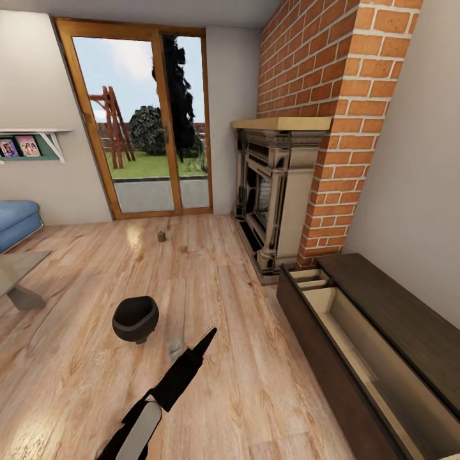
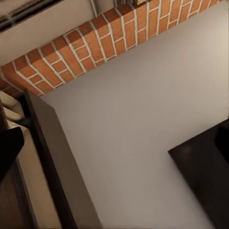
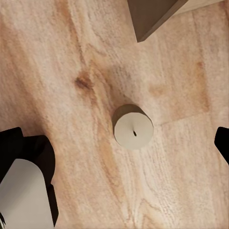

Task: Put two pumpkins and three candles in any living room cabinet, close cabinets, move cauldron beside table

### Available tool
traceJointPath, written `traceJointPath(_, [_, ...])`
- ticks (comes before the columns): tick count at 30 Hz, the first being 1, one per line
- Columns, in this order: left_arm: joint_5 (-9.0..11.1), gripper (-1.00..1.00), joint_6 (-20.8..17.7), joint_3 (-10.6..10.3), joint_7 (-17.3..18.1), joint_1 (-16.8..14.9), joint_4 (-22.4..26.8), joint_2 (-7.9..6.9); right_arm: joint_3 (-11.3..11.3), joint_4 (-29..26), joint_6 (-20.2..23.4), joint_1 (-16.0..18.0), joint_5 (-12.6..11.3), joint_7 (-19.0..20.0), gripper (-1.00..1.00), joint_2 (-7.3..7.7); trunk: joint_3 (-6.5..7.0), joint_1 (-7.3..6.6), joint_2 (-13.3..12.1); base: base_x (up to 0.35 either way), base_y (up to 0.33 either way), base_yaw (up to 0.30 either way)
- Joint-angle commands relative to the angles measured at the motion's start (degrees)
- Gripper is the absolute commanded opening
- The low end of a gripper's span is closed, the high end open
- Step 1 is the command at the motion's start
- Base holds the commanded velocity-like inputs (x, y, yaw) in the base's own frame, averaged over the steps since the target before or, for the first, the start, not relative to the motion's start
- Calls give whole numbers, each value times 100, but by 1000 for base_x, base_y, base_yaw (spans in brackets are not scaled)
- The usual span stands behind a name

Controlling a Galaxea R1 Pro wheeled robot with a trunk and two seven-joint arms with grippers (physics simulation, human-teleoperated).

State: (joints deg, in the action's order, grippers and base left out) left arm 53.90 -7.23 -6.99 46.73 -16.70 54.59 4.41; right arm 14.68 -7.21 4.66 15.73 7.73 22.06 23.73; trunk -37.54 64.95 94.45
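We see no writing we can read. Our right end effector (image 3: 117,143) is spread wide over a stubby beige candle (image 3: 133,128) standing on the wood floor (image 3: 71,57). The round black cauldron (image 1: 135,318) sits at 9 o'clock. At 3 o'clock the dark cabinet (image 1: 383,300) has a drawer (image 1: 345,326) open. Another candle (image 1: 161,236) stands far off at 12 o'clock. We cannot tell how the left end effector is.

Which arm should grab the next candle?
Right. Its wrist view looks straight down on an upright candle on the floor, with the open fingers spread either side. The left wrist view faces wall and cabinet, no candle.
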Motion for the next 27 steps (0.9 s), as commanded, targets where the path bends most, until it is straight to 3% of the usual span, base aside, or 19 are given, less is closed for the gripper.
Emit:
traceJointPath(1, [4, 100, -3, -6, -23, 0, -62, 36, 0, 0, 0, 0, 0, 0, 100, 0, 0, 0, 0, 0, 0, 0])
traceJointPath(8, [7, 100, -23, -27, -303, -7, -63, 133, 0, 0, 0, 0, 0, 0, 100, 0, 0, 0, 0, 0, 0, 0])
traceJointPath(22, [33, 100, -23, -21, -375, -8, -9, 136, 7, -9, 0, 0, -30, -73, 100, 0, -251, 307, 562, 0, 0, 0])
traceJointPath(27, [33, 100, -24, -21, -375, -7, -14, 139, 7, -7, 3, 0, -35, -480, 100, 0, -341, 417, 762, 0, 0, 0])
